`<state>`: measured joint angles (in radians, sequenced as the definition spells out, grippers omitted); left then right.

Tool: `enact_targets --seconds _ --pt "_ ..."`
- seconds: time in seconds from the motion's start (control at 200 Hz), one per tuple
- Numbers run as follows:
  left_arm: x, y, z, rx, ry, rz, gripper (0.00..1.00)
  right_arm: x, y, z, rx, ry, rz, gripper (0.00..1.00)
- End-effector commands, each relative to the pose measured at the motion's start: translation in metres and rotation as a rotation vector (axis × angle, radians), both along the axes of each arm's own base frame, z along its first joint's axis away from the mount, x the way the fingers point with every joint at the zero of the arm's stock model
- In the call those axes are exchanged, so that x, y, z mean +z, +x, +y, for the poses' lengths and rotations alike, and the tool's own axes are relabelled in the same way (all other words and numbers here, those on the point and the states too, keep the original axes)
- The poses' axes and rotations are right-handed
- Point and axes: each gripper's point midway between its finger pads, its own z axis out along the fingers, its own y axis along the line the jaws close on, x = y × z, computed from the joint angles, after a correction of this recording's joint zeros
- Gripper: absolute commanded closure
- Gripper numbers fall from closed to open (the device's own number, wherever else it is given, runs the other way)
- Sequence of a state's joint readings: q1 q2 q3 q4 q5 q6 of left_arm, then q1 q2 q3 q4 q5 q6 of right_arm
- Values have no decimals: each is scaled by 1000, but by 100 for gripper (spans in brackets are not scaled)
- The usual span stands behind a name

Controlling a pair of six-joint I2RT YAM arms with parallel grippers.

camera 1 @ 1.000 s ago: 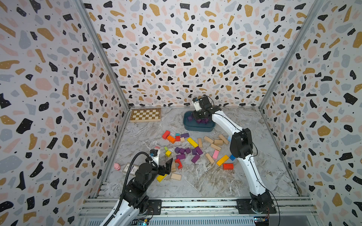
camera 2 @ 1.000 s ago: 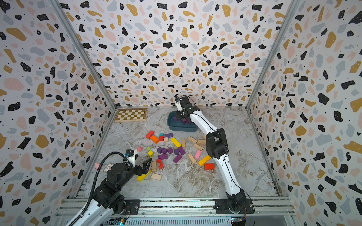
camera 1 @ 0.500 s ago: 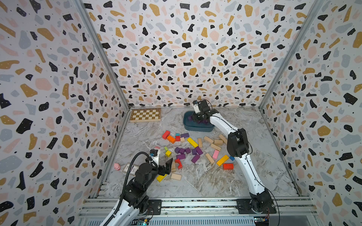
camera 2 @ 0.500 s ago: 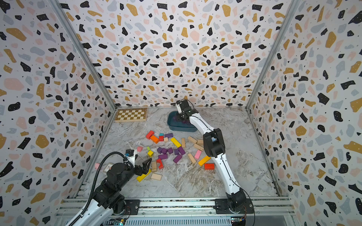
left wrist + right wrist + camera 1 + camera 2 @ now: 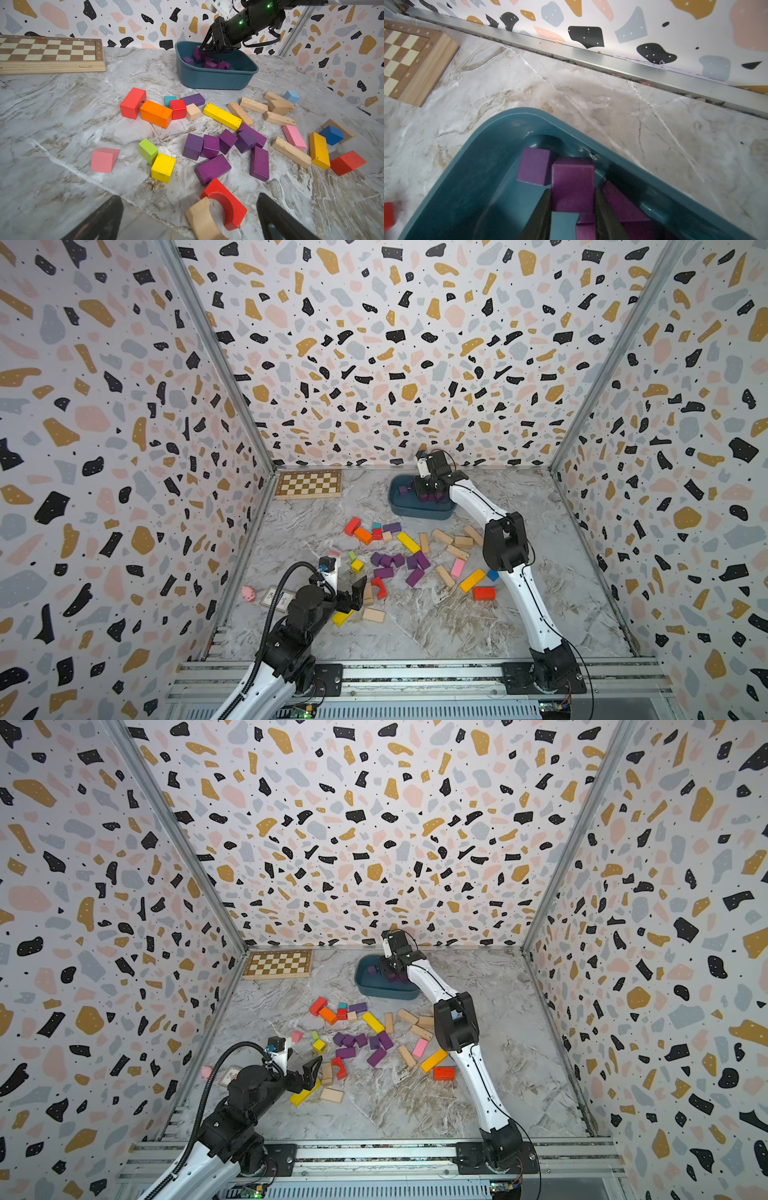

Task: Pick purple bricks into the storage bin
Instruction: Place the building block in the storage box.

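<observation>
My right jaws are closed on one small dark-purple wooden brick. In the right wrist view it sits between my two black fingers, and nothing else is in the grip. In both top views this arm reaches to the upper middle of the frame. There the jaws hang inside the outline of the dark teal plastic storage bin, which stands on the marble-patterned bench near the back wall. Several other purple bricks lie on the floor of the bin. The left wrist view shows these bricks low behind the bin wall, with the held brick above them; whether it touches them I cannot tell. More purple bricks are on the bench in a loose cluster at the centre of the frame, some touching each other. One purple bar lies apart from the cluster, nearer to the bin, just beside a small red cube. My left jaws are wide open and hold nothing, low at the lower left of the frame. Between their dark fingers I see a red arch block touching a tan wooden arch block. A flat brown-and-cream chessboard lies at the upper left of the bench, well apart from the bin.
</observation>
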<state>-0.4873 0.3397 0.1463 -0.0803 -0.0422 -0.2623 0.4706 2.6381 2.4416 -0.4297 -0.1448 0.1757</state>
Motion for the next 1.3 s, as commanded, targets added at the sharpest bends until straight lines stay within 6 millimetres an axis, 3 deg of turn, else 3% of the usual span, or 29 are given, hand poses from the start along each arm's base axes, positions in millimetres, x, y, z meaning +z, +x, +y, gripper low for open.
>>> enact_targets --seconds 0.0,0.315,0.751,0.951,1.086,1.231,1.297 --pt "16 4 -3 -9 -18 -53 1 22 6 9 11 43 -47 88" --pt "15 4 -3 -9 -17 -51 1 31 5 11 18 52 -60 78" --pt "15 4 -3 -9 -18 -51 1 66 4 7 20 49 -115 51" --pt "16 3 -3 -9 -18 -53 1 99 -1 7 40 60 -158 39" --pt "17 3 -3 -8 -21 -55 1 137 -12 7 70 61 -217 20" --pt "17 2 -2 -10 -22 -56 1 170 -39 12 150 42 -275 0" --pt "17 1 -3 -12 -23 -55 1 177 -57 15 195 20 -294 0"
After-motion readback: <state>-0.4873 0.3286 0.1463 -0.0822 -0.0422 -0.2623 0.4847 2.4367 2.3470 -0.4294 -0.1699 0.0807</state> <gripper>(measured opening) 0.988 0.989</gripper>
